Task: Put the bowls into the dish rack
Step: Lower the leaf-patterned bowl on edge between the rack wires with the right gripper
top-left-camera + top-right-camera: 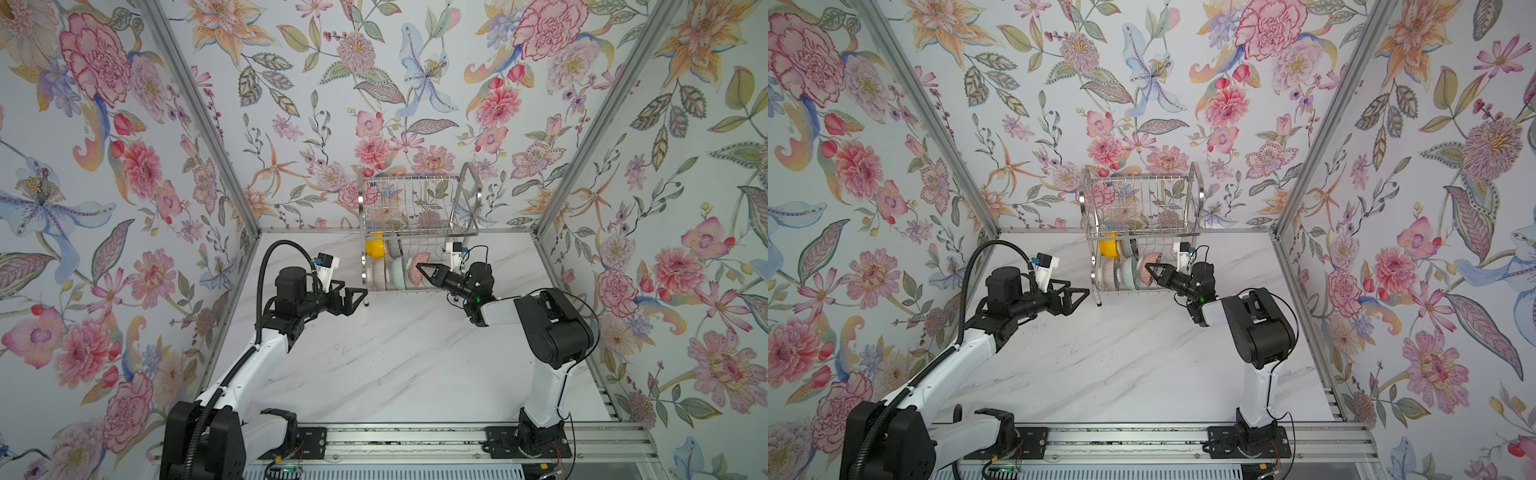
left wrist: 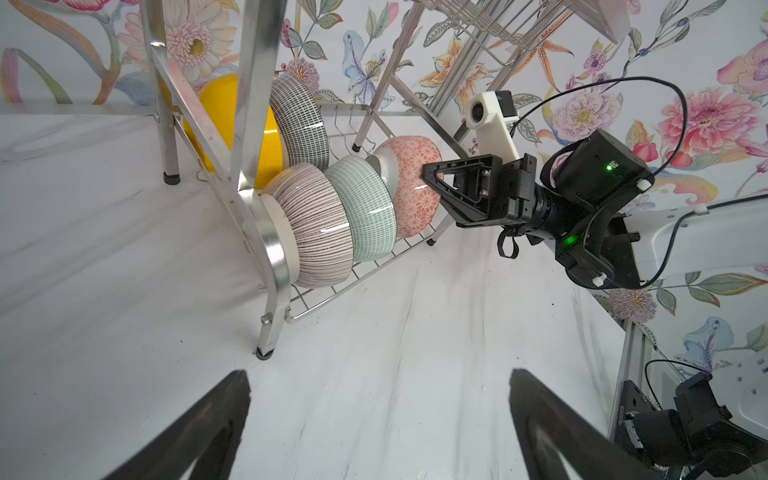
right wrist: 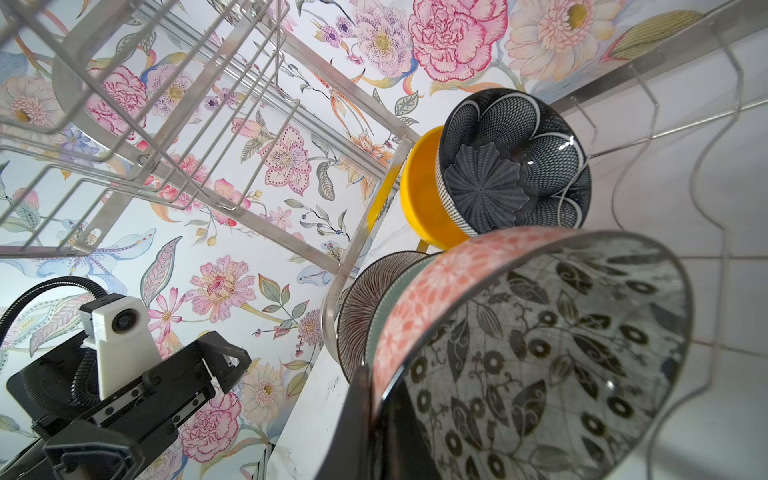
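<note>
Left wrist view: my right pincer (image 2: 427, 172) clenches the rim of the pink bowl (image 2: 411, 199), seated at the 3 o'clock end of the lower tier of the dish rack (image 2: 272, 245); left pincer (image 2: 379, 374) released. Next, probably: let go, back out.

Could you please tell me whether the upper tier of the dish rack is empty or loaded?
Empty: only wallpaper shows through the upper tier wires; the bowls stand below it.
</note>
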